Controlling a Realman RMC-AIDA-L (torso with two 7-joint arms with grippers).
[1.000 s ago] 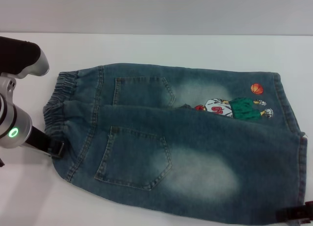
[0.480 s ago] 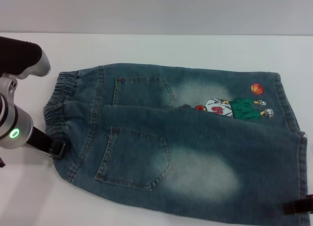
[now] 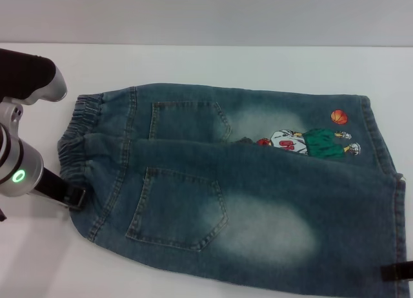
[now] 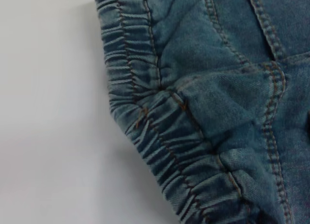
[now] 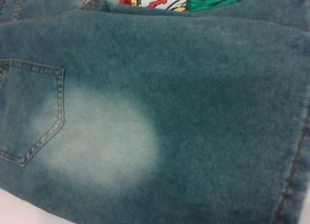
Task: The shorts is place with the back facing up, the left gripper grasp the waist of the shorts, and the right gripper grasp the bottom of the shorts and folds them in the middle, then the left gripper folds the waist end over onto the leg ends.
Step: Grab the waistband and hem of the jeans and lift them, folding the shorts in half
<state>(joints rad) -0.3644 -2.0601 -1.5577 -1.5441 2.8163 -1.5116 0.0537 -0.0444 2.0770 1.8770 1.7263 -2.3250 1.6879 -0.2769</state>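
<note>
White table (image 3: 213, 62) carries the half-folded shorts (image 3: 258, 201); left gripper (image 3: 72, 196) sits at the waist (image 3: 77, 133), right gripper (image 3: 397, 271) has slid off past the hem, both jaws unreadable, so waist fold next.

The right claw (image 3: 401, 271) is cut off at the head view's lower right corner, only a black sliver showing; its grip is unreadable. The left claw (image 3: 72, 196) has its tips hidden at the waist (image 3: 76, 140); the shorts (image 3: 245, 188) run off the bottom edge.
</note>
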